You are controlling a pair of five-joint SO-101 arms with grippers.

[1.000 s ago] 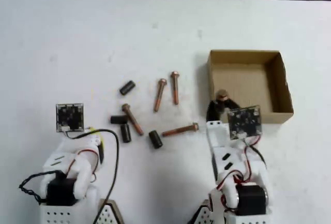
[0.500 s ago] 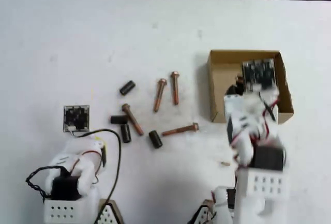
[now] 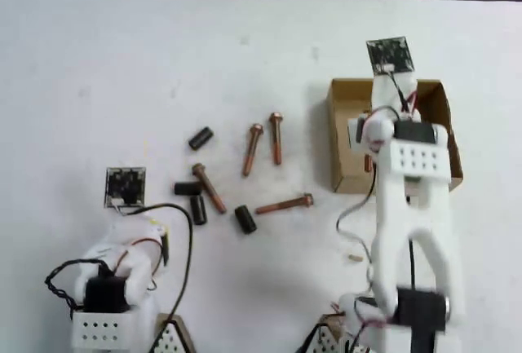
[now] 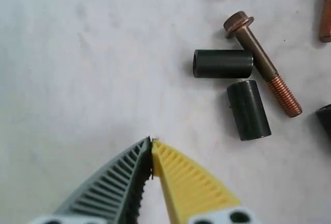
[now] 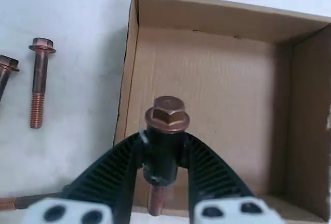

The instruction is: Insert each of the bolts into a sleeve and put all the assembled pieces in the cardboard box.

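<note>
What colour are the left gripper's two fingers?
Left gripper: one finger grey, one yellow. Clearest in left wrist view.

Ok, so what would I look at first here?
First, the right jaws pinching a sleeve with a bolt pushed through it, held over the open box. Next, four loose bolts and four sleeves scattered on the table, left of the box.

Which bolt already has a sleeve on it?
The bolt clamped in the right gripper above the cardboard box; a black sleeve surrounds its shank. The four bolts on the table are bare.
</note>
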